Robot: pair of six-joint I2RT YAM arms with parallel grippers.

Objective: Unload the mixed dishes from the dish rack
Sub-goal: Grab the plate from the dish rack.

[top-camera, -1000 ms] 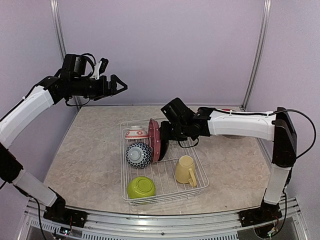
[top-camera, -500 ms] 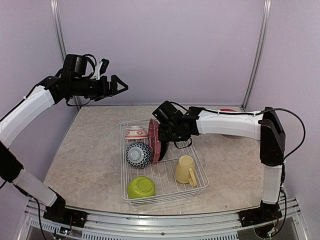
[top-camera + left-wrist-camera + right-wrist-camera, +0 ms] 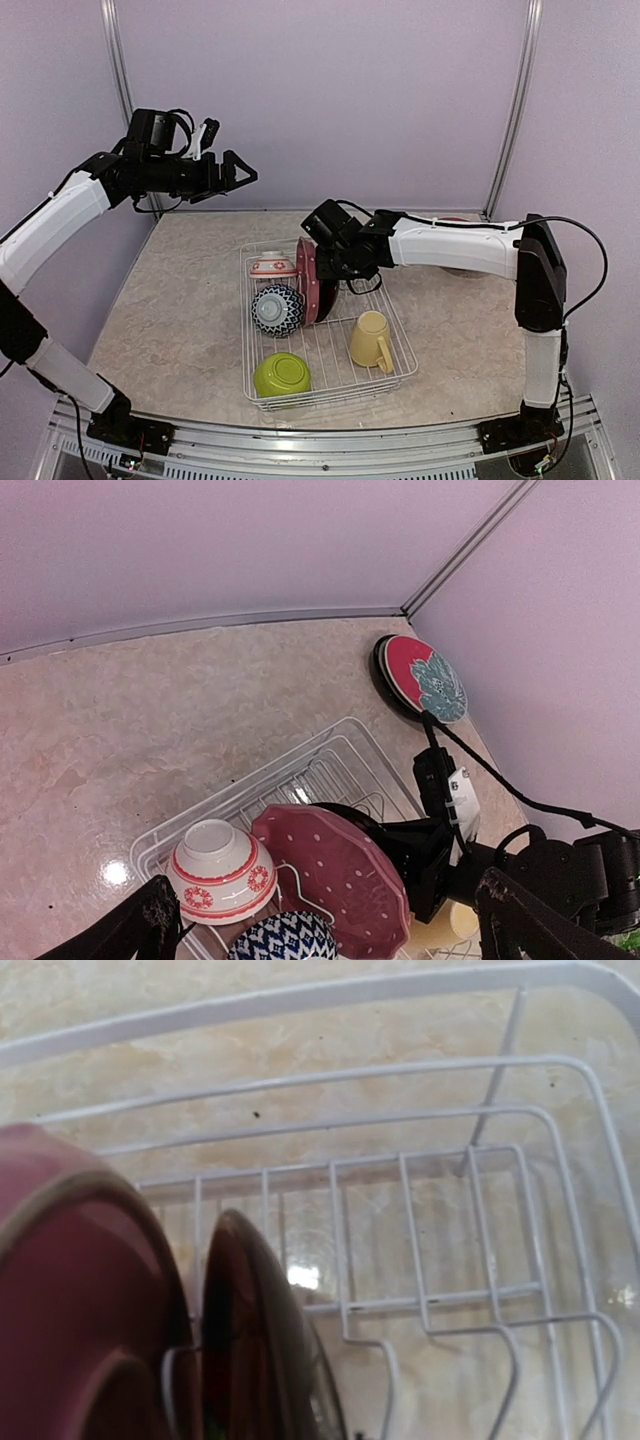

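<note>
While the left gripper (image 3: pixel 240 172) is hovering high over the far-left corner of the counter (image 3: pixel 180 300), fingers spread and holding nothing, the dish rack (image 3: pixel 325 350) is sitting mid-counter toward the near edge, well apart from it. The right gripper (image 3: pixel 320 265) is reaching into the rack's far end, right against the upright pink dotted plate (image 3: pixel 308 285); whether it is spread or pinching cannot be told. A red-white bowl (image 3: pixel 272 266) and a blue-patterned bowl (image 3: pixel 277 308) are lying left of that plate, a lime green bowl (image 3: pixel 281 375) and a pale yellow mug (image 3: pixel 372 340) nearer the near edge.

From the left wrist, its fingers (image 3: pixel 150 925) are showing wide apart, with the rack far below them. A red plate with a teal flower (image 3: pixel 425 678) is lying in the far-right corner, outside the rack.

From the right wrist, no fingers are showing. The pink plate is filling the left, and a dark plate (image 3: pixel 245 1340) is standing just behind it among the prongs.
</note>
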